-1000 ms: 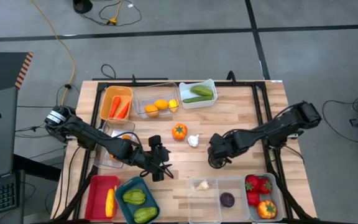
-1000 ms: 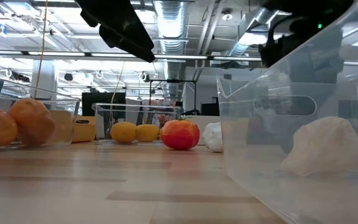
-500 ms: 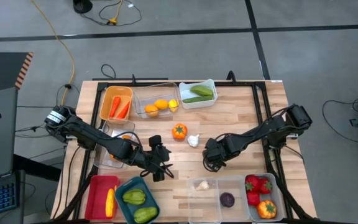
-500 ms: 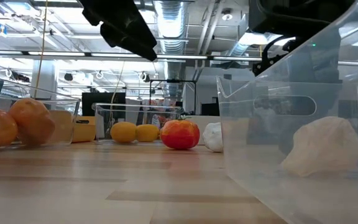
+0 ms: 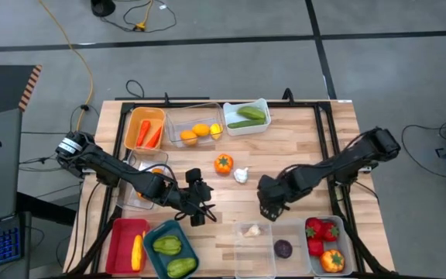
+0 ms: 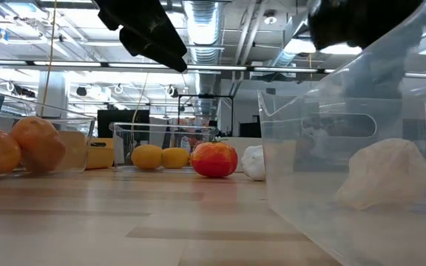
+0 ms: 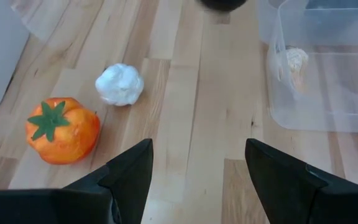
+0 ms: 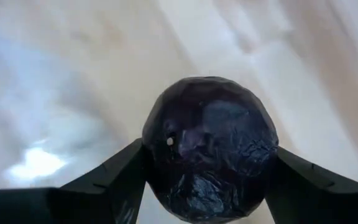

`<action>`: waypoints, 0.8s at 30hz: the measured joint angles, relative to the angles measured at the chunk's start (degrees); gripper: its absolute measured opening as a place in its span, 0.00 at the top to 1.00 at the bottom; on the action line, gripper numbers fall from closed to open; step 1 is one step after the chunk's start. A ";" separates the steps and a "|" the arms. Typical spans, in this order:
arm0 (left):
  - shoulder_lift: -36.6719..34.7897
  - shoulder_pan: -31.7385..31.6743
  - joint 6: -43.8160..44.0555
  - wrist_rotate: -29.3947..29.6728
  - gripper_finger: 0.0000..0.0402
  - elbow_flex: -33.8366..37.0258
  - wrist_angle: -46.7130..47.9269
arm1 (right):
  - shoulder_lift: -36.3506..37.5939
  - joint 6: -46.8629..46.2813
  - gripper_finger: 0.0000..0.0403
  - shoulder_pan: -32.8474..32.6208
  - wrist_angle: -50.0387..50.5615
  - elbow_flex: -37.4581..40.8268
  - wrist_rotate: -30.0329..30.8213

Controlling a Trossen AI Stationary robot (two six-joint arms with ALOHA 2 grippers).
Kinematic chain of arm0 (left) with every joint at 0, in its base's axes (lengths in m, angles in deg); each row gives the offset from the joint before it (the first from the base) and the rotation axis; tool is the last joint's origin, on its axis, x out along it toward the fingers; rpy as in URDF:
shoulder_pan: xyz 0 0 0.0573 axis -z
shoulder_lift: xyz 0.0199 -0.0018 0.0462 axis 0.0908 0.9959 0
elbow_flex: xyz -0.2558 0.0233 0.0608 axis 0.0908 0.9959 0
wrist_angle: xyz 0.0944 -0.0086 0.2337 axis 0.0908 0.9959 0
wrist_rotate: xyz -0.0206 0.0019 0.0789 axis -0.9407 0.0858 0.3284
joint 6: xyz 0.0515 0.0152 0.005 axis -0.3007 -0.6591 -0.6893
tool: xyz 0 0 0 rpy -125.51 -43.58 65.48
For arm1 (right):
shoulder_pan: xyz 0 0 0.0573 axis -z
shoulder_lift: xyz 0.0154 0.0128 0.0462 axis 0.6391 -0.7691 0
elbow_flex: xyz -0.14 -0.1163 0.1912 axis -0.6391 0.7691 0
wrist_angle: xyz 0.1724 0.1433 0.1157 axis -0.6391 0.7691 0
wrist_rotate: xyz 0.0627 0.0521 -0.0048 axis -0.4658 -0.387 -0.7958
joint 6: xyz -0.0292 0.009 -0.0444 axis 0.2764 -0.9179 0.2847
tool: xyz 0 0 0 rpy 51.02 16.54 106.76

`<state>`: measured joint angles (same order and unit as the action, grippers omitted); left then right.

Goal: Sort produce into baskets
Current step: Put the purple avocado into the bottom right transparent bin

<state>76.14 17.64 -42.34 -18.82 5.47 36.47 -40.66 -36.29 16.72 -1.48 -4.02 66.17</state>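
On the wooden bench, taking the orange tomato near its middle as the landmark, the left hand hangs just to the near left of it, its two fingers spread apart with nothing between them. The white garlic bulb lies just right of the tomato, touching neither it nor any hand. Further right and nearer the front edge, the right hand pinches a dark purple round fruit between its fingers, which press against both of its sides. It sits above the bench just behind the clear baskets, one of which holds another garlic bulb and a purple fruit.
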 joint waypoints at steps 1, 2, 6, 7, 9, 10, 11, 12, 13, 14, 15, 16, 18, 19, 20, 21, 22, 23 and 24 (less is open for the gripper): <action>0.00 0.00 0.00 0.00 0.40 0.00 -0.02 | 0.93 -0.84 0.28 -1.16 0.07 -0.72 -0.03; 0.00 0.00 0.00 0.00 0.40 0.00 0.00 | 1.77 -1.95 0.28 -2.50 0.10 -1.42 -0.02; 0.00 0.00 0.00 0.00 0.40 0.00 0.00 | 4.50 -7.57 0.27 -8.98 -0.51 -2.36 -0.04; 0.00 0.00 0.00 0.00 0.40 0.00 -0.01 | 4.81 -9.02 0.27 -10.73 -0.50 -2.36 -0.04; 0.00 0.00 0.01 0.00 0.40 0.00 -0.01 | 5.03 -11.65 0.26 -14.25 -0.53 -2.36 -0.04; 0.00 0.00 0.00 0.00 0.40 0.00 0.00 | 5.03 -12.66 0.26 -15.82 -0.55 -2.36 -0.04; 0.00 0.00 0.00 0.00 0.40 0.00 -0.01 | 5.00 -13.38 0.25 -17.40 -0.54 -2.36 -0.04; 0.00 0.00 0.02 0.00 0.40 0.00 -0.02 | 4.85 -14.04 0.24 -18.78 -0.53 -2.36 -0.04; 0.00 -0.01 0.01 0.01 0.40 -0.02 -0.02 | 4.66 -14.73 0.22 -19.95 -0.55 -2.36 -0.04; 0.00 -0.02 0.02 0.02 0.40 -0.02 -0.03 | 4.45 -16.07 0.21 -20.94 -0.55 -2.36 -0.06; 0.00 -0.01 0.02 0.02 0.40 -0.01 -0.05 | 4.22 -17.59 0.20 -21.77 -0.55 -2.36 -0.07; 0.00 -0.02 0.02 0.01 0.40 -0.02 -0.08 | 4.01 -19.32 0.19 -22.43 -0.53 -2.34 -0.07; 0.00 0.00 0.02 0.02 0.40 -0.02 -0.26 | 3.84 -21.84 0.17 -23.03 -0.53 -2.35 -0.29; 0.00 -0.01 0.02 0.02 0.40 -0.02 -0.28 | 3.83 -22.01 0.16 -23.25 -0.55 -2.34 -0.81; 0.00 -0.01 0.02 0.02 0.40 -0.02 -0.26 | 3.83 -21.76 0.15 -23.31 -0.70 -2.34 -1.37; 0.00 -0.02 0.02 0.02 0.40 -0.02 -0.28 | 3.83 -21.58 0.14 -23.51 -0.85 -2.34 -1.62; 0.00 0.00 0.02 0.02 0.40 -0.02 -0.28 | 3.83 -21.29 0.13 -23.56 -0.98 -2.34 -1.62; 0.00 -0.02 0.02 0.02 0.40 -0.02 -0.30 | 3.83 -21.17 0.12 -23.56 -1.04 -2.34 -1.63; 0.00 -0.02 0.02 0.02 0.40 -0.02 -0.31 | 3.83 -21.15 0.11 -23.56 -1.13 -2.34 -1.64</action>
<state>76.14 17.62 -42.32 -18.80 5.45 36.16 -36.83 -57.44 -6.84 -2.61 -6.36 64.53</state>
